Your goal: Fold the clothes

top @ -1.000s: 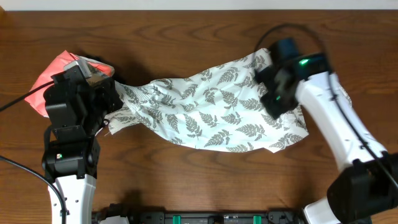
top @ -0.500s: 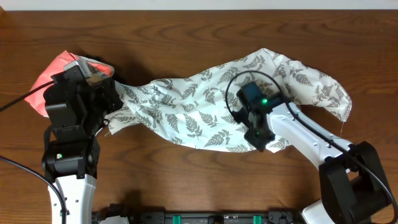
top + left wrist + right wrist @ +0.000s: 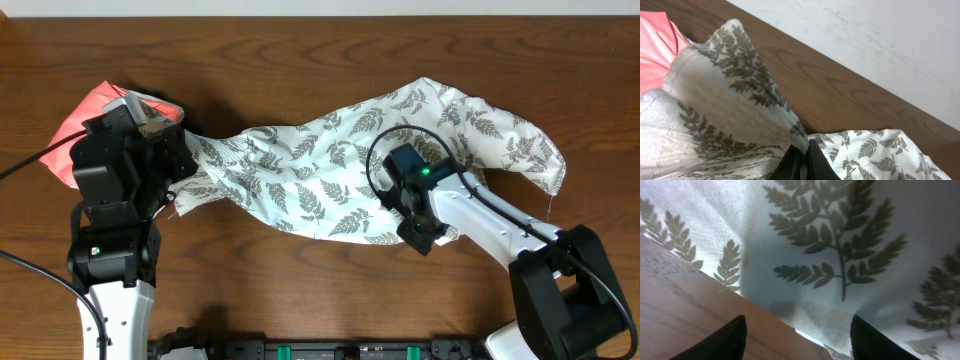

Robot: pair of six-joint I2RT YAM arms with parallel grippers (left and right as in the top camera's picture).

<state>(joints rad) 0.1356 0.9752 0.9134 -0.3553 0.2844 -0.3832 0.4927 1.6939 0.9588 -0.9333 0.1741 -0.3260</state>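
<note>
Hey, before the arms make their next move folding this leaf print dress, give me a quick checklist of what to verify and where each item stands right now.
1. Left fingers shut on the bunched end of the dress: ok.
2. Right fingers open and holding nothing: ok.
3. Right fingers placed at the dress's near edge, where cloth meets table: ok.
4. Right fingers low enough to catch that edge: cannot tell.
5. Dress lying flat: not ok, it is wrinkled and gathered toward the left.
6. Pink garment clear of the dress: cannot tell, the two meet beside the left arm.
</note>
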